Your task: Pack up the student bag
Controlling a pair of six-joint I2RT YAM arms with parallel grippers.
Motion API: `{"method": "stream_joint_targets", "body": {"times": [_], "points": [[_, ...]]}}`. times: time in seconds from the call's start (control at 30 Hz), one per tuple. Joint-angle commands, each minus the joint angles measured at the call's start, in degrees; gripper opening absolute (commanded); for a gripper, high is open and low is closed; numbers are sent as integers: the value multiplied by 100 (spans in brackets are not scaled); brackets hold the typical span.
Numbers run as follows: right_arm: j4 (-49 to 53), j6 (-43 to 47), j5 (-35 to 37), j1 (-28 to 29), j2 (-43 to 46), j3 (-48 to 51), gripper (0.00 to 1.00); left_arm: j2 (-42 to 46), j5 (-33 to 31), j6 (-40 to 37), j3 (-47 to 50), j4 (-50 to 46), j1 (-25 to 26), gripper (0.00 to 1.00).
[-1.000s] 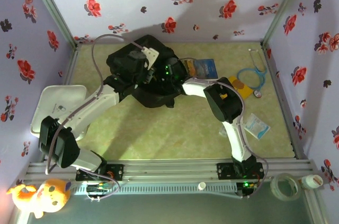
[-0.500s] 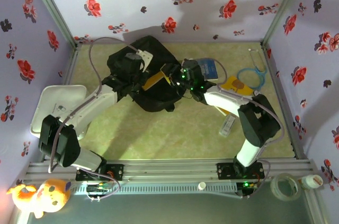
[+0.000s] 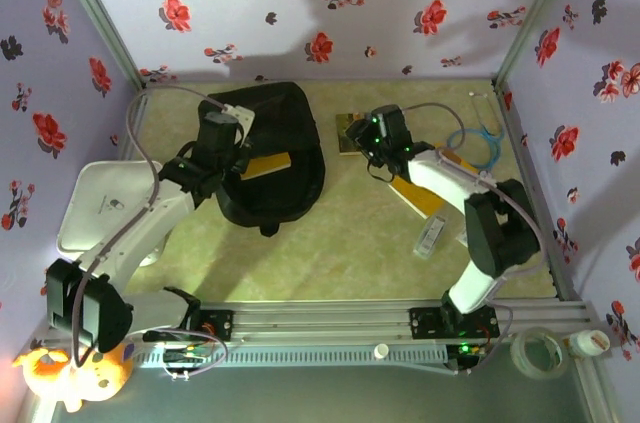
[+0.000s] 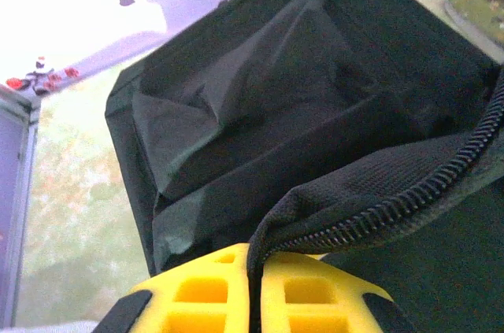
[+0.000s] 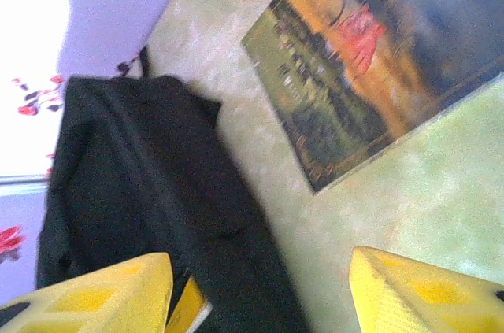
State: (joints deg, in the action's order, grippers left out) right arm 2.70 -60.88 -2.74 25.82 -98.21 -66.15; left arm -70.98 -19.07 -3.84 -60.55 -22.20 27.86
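Black fabric student bag (image 3: 285, 138) lies toward the far left corner of the worktop (image 3: 330, 243). Left end effector (image 4: 256, 290) is clenched on the bag's zip edge (image 4: 378, 207), lifting it, presumably to hold the mouth agape for loading. An orange-edged book (image 3: 265, 165) shows in the opening. Right end effector (image 5: 260, 278) is released, fingers wide with nothing between, hovering by the far edge over a picture-cover book (image 5: 370, 57) that lies flat near the bag, not touching it; probably the next item to go in.

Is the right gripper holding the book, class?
No: the right gripper stands open and empty, while the book lies flat on the table beyond it.
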Motion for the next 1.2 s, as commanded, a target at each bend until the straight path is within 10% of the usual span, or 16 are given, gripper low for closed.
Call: {"method": "stream_joint_targets", "body": {"times": [0.0, 0.1, 0.2, 0.67, 1.17], "points": [[716, 773, -18, -51, -688, -908, 61, 287, 102, 306, 86, -576, -28, 18], [1161, 1123, -18, -60, -1367, -1765, 61, 456, 661, 515, 70, -911, -34, 70], [1326, 1187, -185, -93, -2005, -2469, 61, 613, 1158, 768, 36, -1073, -30, 99], [1912, 1283, -373, -136, -3729, -4167, 63, 857, 1170, 1568, 126, -447, -184, 100], [1533, 1315, -959, 112, -1704, -642, 61, -236, 1653, 2306, -820, -126, -410, 100]]}}
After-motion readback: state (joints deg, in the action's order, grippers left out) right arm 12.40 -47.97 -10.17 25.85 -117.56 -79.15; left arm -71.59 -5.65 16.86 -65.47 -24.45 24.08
